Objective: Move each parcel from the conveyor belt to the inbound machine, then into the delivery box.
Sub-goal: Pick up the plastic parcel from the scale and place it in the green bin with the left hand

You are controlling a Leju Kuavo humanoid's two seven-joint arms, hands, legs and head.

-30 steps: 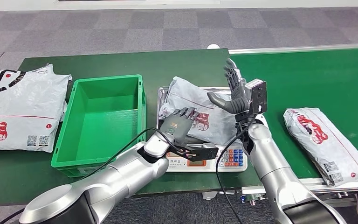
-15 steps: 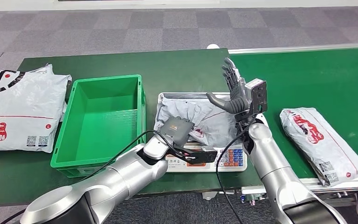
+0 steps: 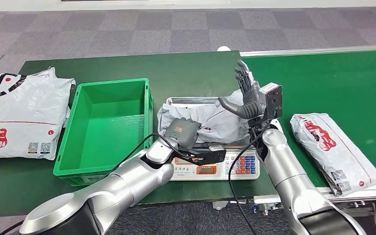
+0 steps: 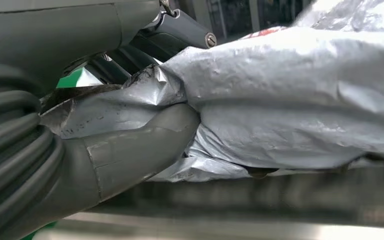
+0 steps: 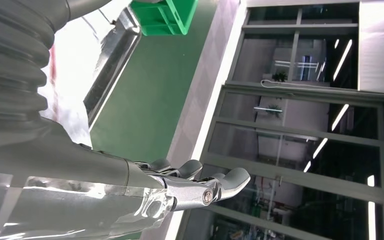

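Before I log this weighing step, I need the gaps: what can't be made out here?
- Scale display: head view, digits too small.
- Grey plastic parcel on the scale: label hidden by the left hand.
- Left hand's fingers: left wrist view, buried in the parcel's folds.
- White parcel left of the green crate: cut off by the edge.

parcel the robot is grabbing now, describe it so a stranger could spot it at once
Find the green crate mid-table; right beside it sits a scale with a steel tray. The crumpled grey parcel on that tray, gripped by the left hand, is it; the others lie flat and untouched.
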